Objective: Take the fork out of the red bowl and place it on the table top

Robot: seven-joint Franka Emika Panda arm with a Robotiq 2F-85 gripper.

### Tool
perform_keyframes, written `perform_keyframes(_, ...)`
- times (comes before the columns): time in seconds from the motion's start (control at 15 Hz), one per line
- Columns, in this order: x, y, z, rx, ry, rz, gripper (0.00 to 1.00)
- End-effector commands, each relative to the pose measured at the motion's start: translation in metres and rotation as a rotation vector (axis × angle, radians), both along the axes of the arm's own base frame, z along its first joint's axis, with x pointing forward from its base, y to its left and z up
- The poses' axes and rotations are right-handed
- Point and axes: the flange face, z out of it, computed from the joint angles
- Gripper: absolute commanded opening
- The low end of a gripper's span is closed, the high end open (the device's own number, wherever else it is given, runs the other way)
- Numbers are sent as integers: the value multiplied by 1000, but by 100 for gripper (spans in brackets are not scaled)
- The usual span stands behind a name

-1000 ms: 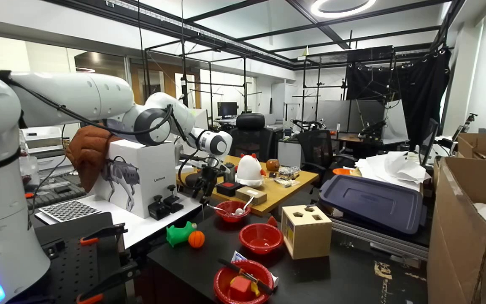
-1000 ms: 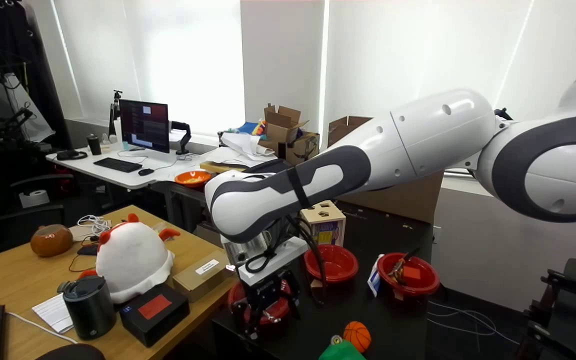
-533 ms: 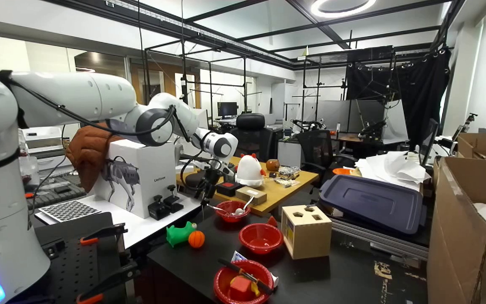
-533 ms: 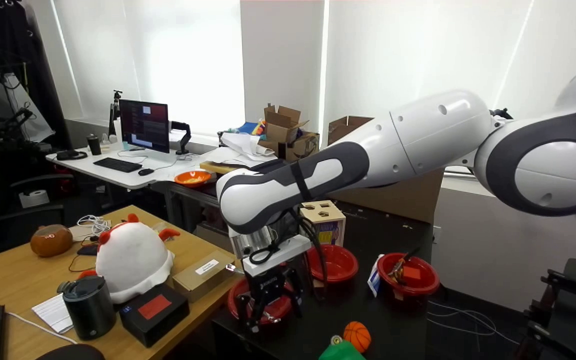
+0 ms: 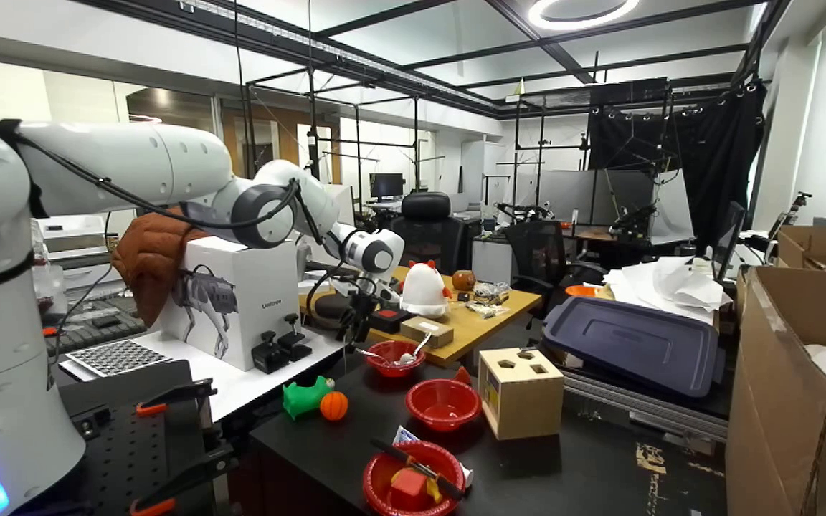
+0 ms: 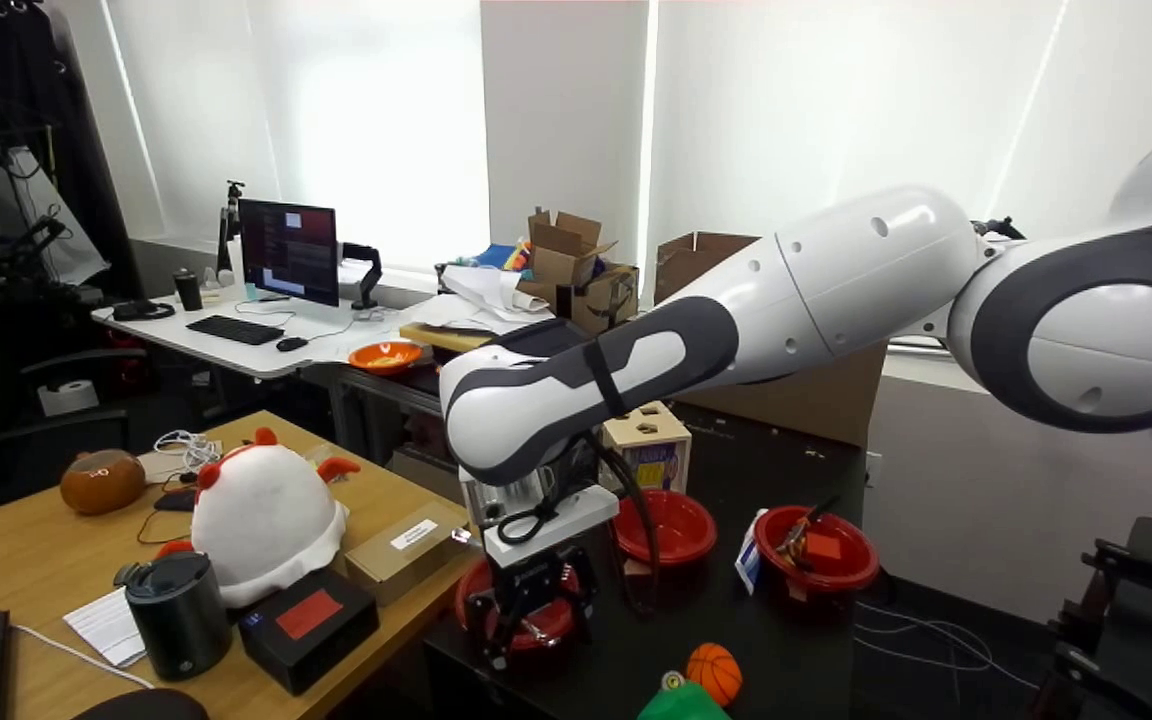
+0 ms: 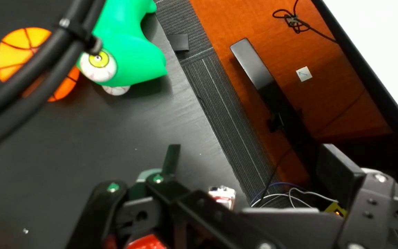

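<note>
Points the black, jointed two-finger gripper [image 7: 255,164] downward near the round, glossy red bowl [image 5: 389,372] set farthest back in an exterior view. Grips nothing, with fingers [image 7: 339,169] spread wide, presumably so as to straddle a handle. Has the slim, silvery metal utensil [image 5: 368,353], likely the fork, lying in that bowl and apparently jutting over the rim on the gripper's side, seemingly handy for pinching. Should mind the pale, round-ended utensil [image 5: 407,358] near it, for fear of dragging both out. Calls next for gripping, lifting clear, then laying on the broad, near-black table top [image 5: 542,473]
</note>
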Motion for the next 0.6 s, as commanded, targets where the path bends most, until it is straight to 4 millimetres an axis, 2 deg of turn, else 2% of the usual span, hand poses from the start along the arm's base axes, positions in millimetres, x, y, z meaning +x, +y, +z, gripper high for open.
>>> perform_keyframes(0.0,-6,7,-16,-29,-44,4,100)
perform_keyframes(0.27,-7,5,-28,-71,-98,-3,100)
perform_keyframes(0.53,-4,4,-30,-99,-138,-19,100)
